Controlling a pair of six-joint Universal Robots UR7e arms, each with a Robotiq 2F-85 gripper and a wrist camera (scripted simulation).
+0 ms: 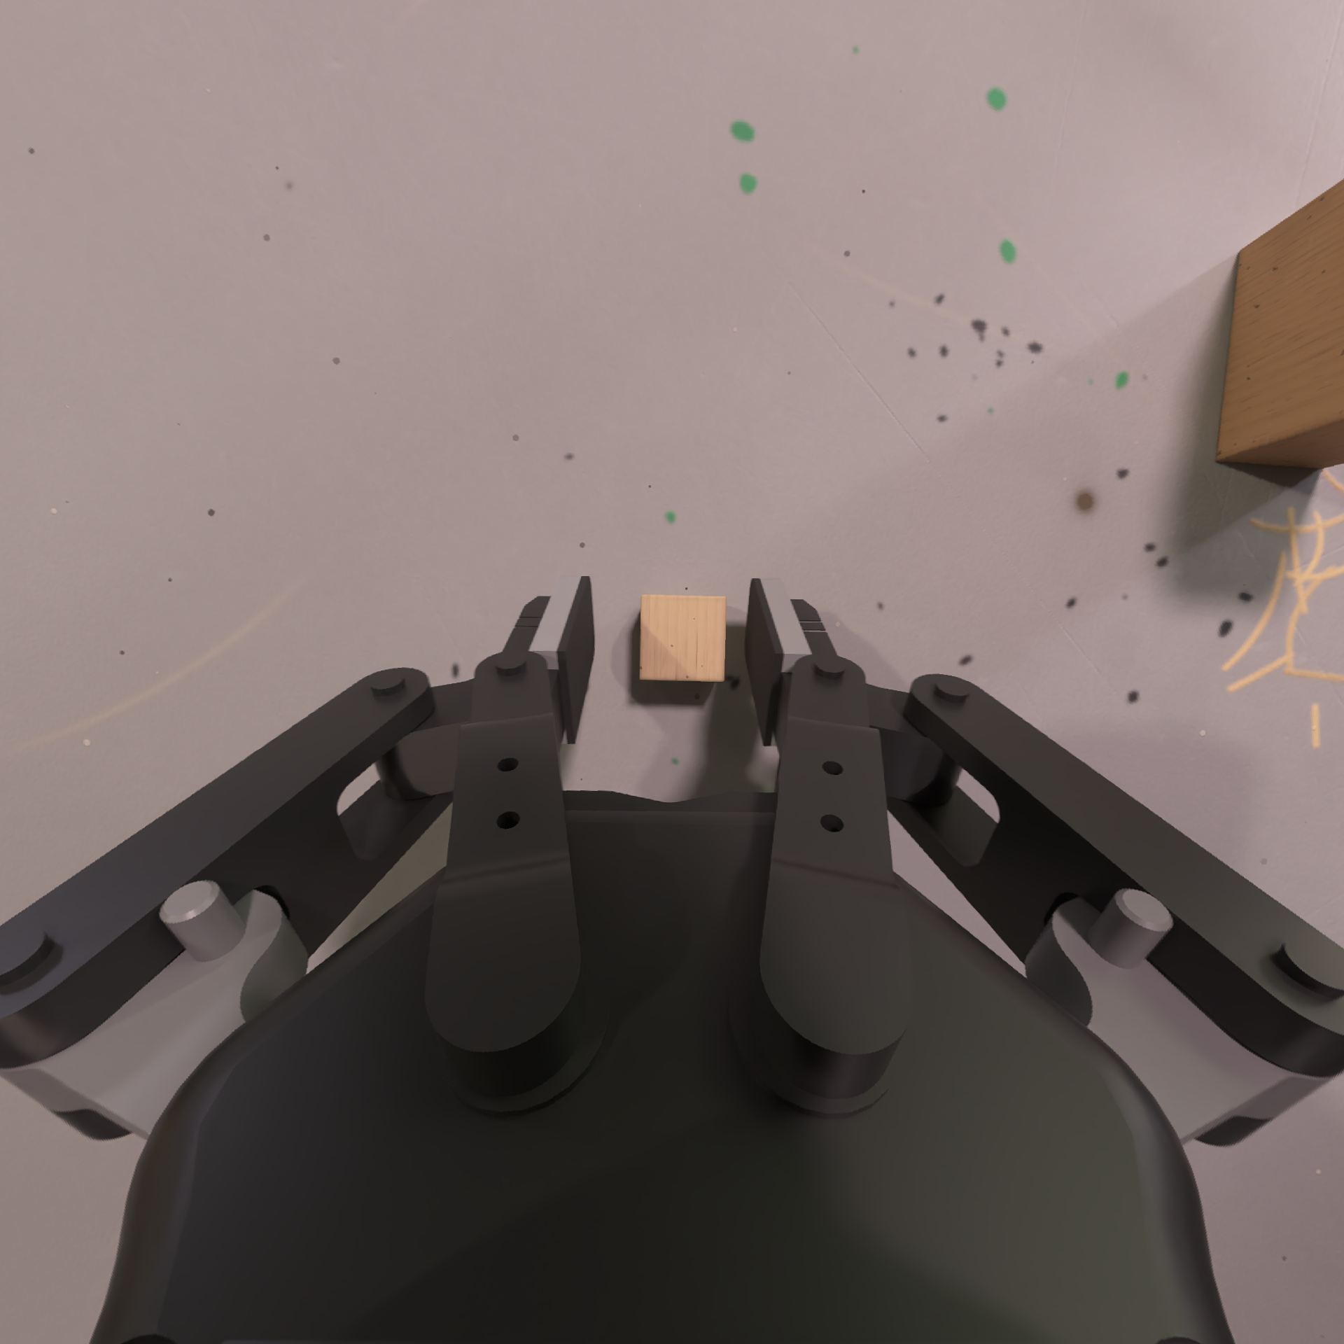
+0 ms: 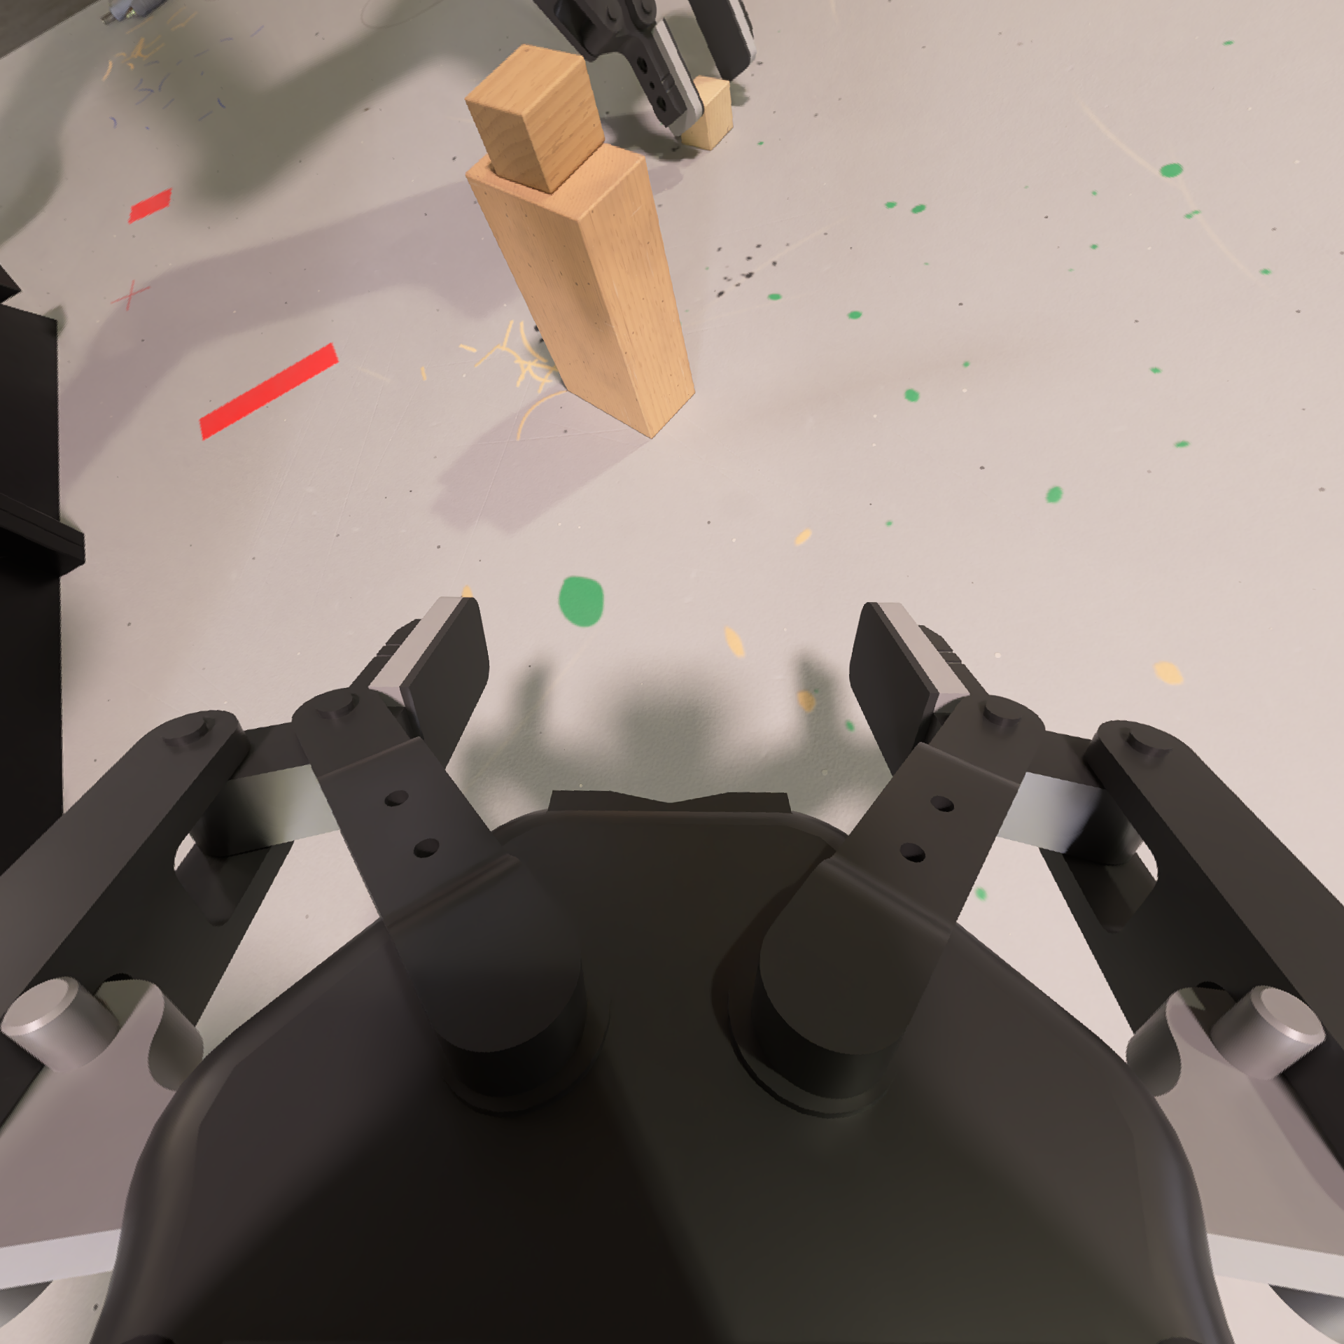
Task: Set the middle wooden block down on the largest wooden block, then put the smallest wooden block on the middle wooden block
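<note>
The smallest wooden block [image 1: 682, 638], a pale cube, sits on the grey table between the fingers of my left gripper [image 1: 670, 640]. The jaws stand partly apart with a gap on each side of the cube, so it is open around it. In the right wrist view the tall largest wooden block [image 2: 596, 291] stands upright with the middle wooden block [image 2: 534, 116] resting on its top. The small cube [image 2: 709, 113] and the left gripper [image 2: 691, 116] show behind it. My right gripper [image 2: 669, 654] is open and empty above the table, well in front of the stack.
The corner of the stack [image 1: 1287, 349] shows at the right edge of the left wrist view. A black fixture [image 2: 29, 545] stands at the left edge of the right wrist view. Red tape strips [image 2: 269, 391] and green paint spots [image 2: 580, 601] mark the table.
</note>
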